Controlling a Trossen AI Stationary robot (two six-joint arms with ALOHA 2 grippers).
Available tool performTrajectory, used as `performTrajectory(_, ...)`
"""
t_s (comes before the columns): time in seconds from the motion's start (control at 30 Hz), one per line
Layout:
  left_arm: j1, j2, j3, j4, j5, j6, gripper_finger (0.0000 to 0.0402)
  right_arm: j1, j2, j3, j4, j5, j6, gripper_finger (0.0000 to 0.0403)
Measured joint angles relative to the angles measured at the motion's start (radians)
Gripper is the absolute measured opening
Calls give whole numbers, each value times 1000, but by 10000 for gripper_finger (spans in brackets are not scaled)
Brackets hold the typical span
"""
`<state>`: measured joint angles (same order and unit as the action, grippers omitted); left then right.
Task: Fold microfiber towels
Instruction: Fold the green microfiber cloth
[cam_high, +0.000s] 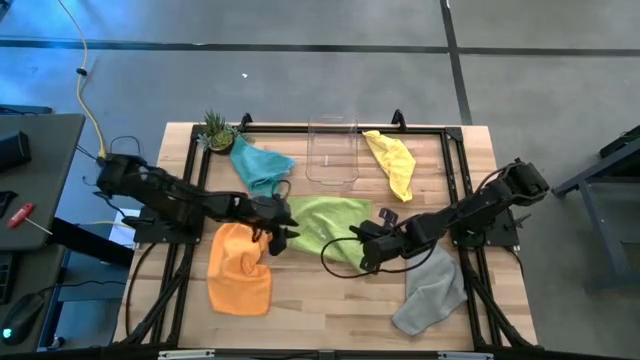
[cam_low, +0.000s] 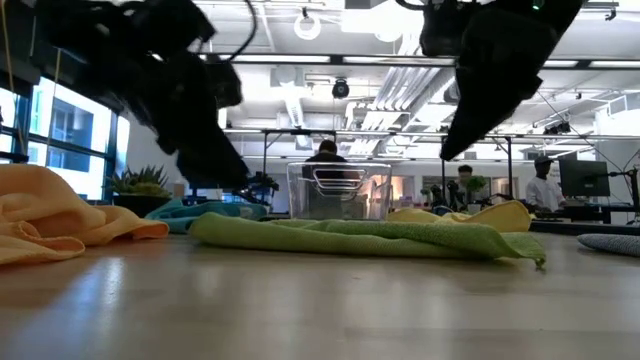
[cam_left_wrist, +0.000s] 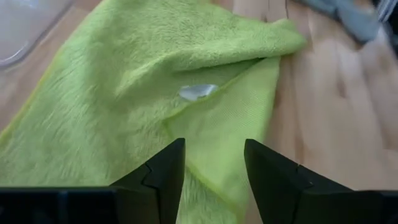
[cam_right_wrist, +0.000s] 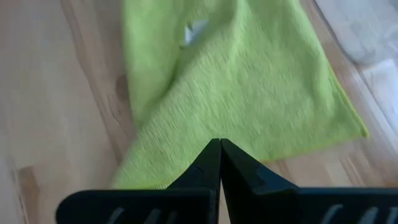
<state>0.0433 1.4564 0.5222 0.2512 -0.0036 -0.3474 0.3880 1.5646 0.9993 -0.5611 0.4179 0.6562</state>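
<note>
I see the clear plastic bin (cam_high: 332, 150) at the table's far edge with nothing visible inside it; the teal towel (cam_high: 259, 165) lies just left of it, the yellow towel (cam_high: 392, 162) just right. The lime green towel (cam_high: 325, 225) lies folded over mid-table. My left gripper (cam_left_wrist: 213, 171) hovers above it, fingers apart, holding nothing. My right gripper (cam_right_wrist: 220, 163) is pinched together, empty, over the same towel. Orange towel (cam_high: 240, 270) front left, grey towel (cam_high: 432, 290) front right.
</note>
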Motion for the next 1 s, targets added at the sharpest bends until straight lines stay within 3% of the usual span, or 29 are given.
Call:
performTrajectory(0.23, 21, 164, 144, -59, -8, 159, 157, 2, 0, 0, 50, 0, -36, 0)
performTrajectory(0.53, 45, 241, 266, -204, 41, 365, 157, 9, 0, 0, 63, 0, -72, 0)
performTrajectory(0.73, 75, 303, 331, -286, -1, 436, 157, 10, 1, 0, 67, 0, -74, 0)
performTrajectory(1.0, 101, 339, 371, -390, 95, 513, 152, 19, 1, 0, 73, -1, -79, 0)
